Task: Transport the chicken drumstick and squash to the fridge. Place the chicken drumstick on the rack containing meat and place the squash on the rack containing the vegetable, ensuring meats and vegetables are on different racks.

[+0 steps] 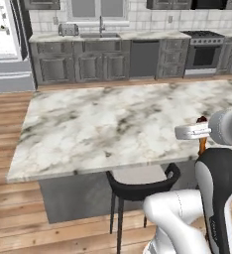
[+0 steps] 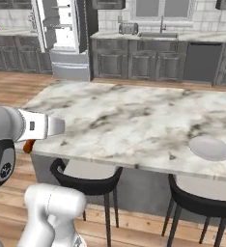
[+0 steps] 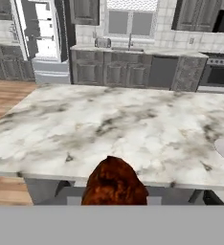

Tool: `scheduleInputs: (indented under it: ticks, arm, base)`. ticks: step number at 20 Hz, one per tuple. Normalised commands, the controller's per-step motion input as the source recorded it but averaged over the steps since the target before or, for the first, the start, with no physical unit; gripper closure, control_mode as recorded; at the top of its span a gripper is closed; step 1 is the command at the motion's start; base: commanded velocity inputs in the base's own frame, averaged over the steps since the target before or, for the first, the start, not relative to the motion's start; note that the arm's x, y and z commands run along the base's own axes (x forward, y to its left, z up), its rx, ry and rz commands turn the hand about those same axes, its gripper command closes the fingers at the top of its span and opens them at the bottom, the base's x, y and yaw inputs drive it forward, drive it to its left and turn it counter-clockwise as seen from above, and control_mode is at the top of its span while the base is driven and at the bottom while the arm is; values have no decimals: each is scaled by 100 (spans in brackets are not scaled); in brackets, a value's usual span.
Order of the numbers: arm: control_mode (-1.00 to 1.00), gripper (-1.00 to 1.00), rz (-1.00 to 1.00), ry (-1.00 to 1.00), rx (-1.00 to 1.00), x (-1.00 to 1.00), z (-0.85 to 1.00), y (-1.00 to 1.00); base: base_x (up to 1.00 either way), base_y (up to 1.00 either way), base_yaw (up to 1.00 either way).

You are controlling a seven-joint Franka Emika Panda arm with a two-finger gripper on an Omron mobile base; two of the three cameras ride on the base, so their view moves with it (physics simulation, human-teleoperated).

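Hand view looks across the white-and-grey marbled island counter (image 3: 114, 129) toward the tall white-grey fridge (image 3: 39, 36), which stands open far off to the upper left, well apart from the gripper (image 3: 114, 201). The reddish-brown chicken drumstick (image 3: 115, 184) sits right at the camera's foot, its thick end rising toward the lens, and its long axis stands upright, across the fingers. The jaws themselves are hidden behind the meat; they appear closed on it, judging by how it hangs there. From the left base view, the arm is folded back short of the counter's near edge, forearm level, hand off the counter. The squash cannot be made out.
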Motion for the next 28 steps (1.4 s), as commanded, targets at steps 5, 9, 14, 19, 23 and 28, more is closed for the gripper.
scheduleInputs:
  ticks: [5,9,14,19,23,28]
  arm:
    - [100,100,0,0,0,0,0,0]
    - [100,100,0,0,0,0,0,0]
    - [100,100,0,0,0,0,0,0]
    - [100,100,0,0,0,0,0,0]
    - [100,100,0,0,0,0,0,0]
    - [100,100,0,0,0,0,0,0]
  base:
    - [-3,100,0]
    - [1,100,0]
    - [4,100,0]
    - [7,100,0]
    - [12,100,0]
    - [60,100,0]
